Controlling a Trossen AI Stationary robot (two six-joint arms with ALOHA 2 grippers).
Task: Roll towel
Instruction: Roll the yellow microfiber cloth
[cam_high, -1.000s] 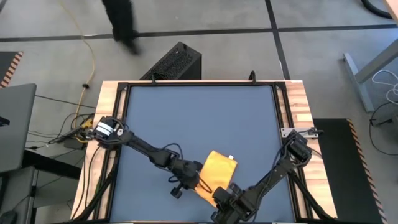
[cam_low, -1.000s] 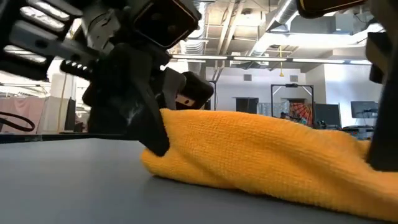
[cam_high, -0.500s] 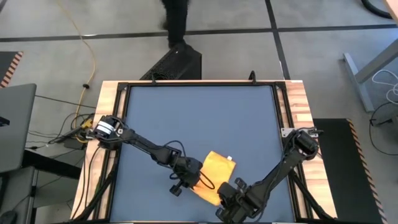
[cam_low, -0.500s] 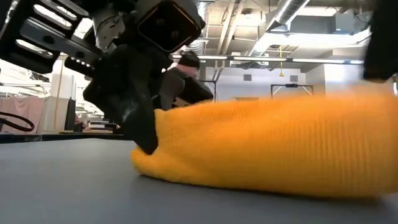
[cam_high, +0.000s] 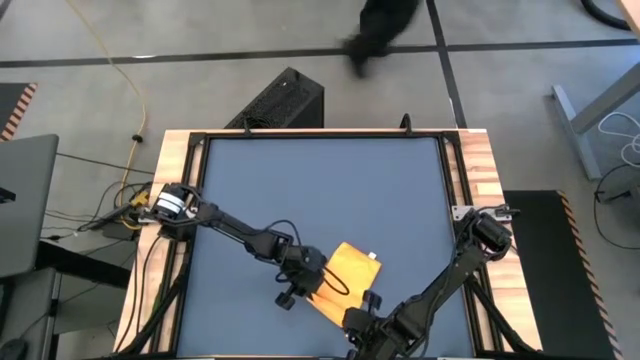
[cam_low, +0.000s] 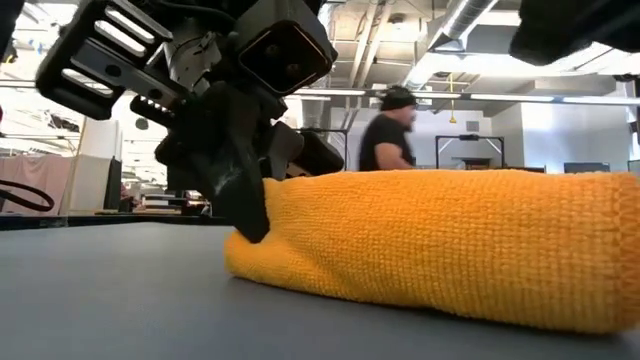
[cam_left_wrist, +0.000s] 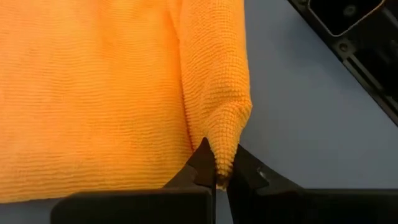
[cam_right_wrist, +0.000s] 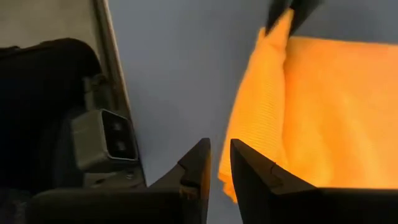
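We see a bright yellow towel (cam_low: 430, 245) of soft, nubbly woven cloth, lying on a smooth matt blue-grey table mat (cam_high: 320, 190) framed by pale striped wood edging (cam_high: 480, 170).

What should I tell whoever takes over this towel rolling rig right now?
Left pincer: shut on a corner of the yellow towel, pinching its rolled edge.
Right pincer: beside the towel's near edge, fingers a little apart, nothing between them.
Towel: folded bundle on the blue table, near the front, white tag showing.
Done: one edge turned over.
Left: finish the roll; most cloth looks flat.
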